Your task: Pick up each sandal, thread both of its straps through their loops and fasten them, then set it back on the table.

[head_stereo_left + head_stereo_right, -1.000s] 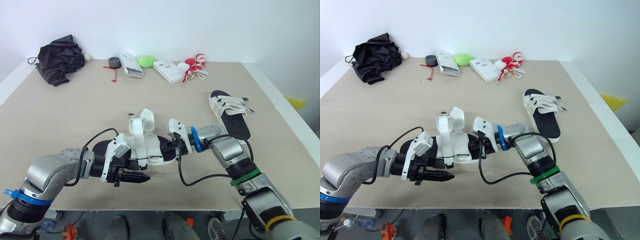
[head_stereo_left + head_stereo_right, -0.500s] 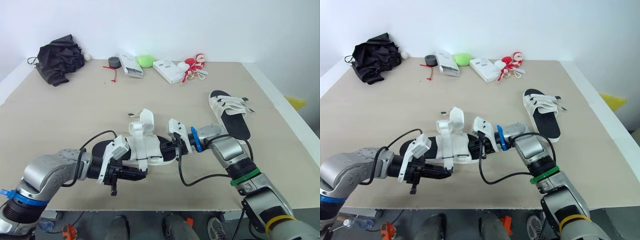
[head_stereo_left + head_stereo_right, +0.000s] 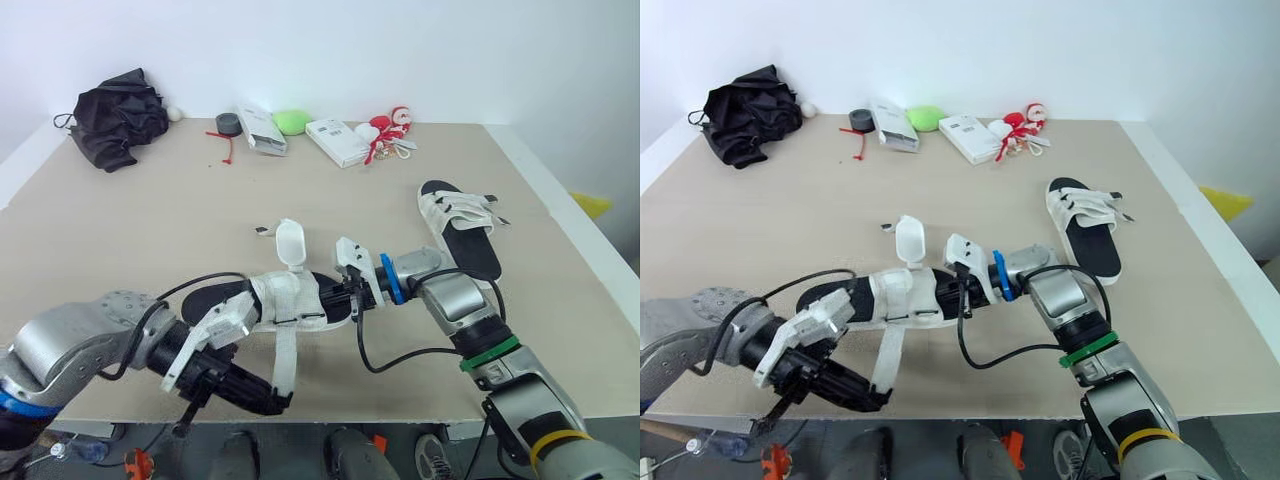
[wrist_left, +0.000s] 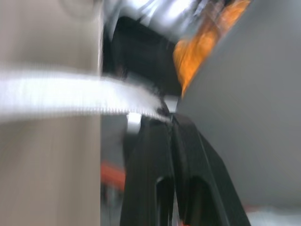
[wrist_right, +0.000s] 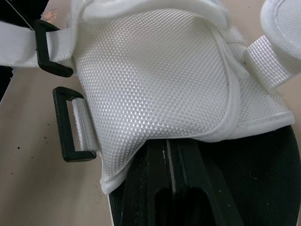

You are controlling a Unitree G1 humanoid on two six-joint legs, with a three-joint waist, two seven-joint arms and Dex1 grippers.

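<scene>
Left claw is clamped shut on the strap tip. Right claw is pinched closed on the sandal, which sits in the middle of the table. Suggest pulling straight in line with the loop, keeping it untwisted, then folding back. Versus 0.5 s ago, the strap is now drawn out long and the left claw is higher and nearer the edge.

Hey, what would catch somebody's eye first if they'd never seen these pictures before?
First, the near sandal in the middle of the table: the right gripper grips it at one end. The left gripper pinches one white strap, holding it taut toward the table's near edge. After that, the second sandal lying flat to the right, and a black bundle at the far left corner.
</scene>
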